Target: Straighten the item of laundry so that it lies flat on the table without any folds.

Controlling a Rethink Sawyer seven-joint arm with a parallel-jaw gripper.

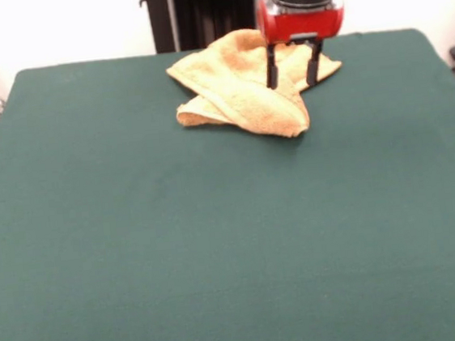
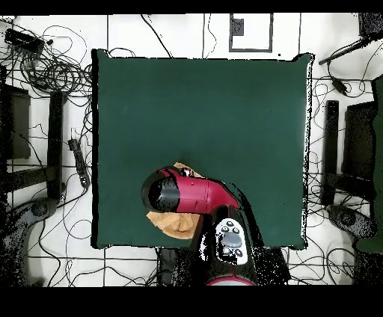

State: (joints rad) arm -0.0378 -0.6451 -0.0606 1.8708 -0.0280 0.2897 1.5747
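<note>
1. Right now I have the small yellow-orange terry-cloth towel (image 1: 244, 83) bunched up near the counter's far edge, close to the pedestal, with the big dark green cloth-covered counter (image 1: 219, 245) stretching bare towards the front camera.
2. The black two-fingered end effector (image 1: 291, 66) under its red wrist housing hangs at the towel's right-hand part in the front view. Its fingers stand apart with cloth showing between them, so I read it as released and not pinching anything — though whether the tips touch the pile I cannot tell.
3. The relation my next move turns on: most of the towel lies to the left of the end effector in the front view and a little towards the camera. The heap's long axis runs from its far-left corner down to a thick rolled lobe at the near right, just below the fingers.
4. From overhead the red arm (image 2: 187, 194) covers most of the cloth; only a pale orange edge (image 2: 170, 224) shows beside it, near the base-side counter rim.
5. The fabric looks soft and nubbly, doubled over itself in at least two folds — it will likely drag and drape rather than slide stiffly, so I judge the flattening hardly begun.
</note>
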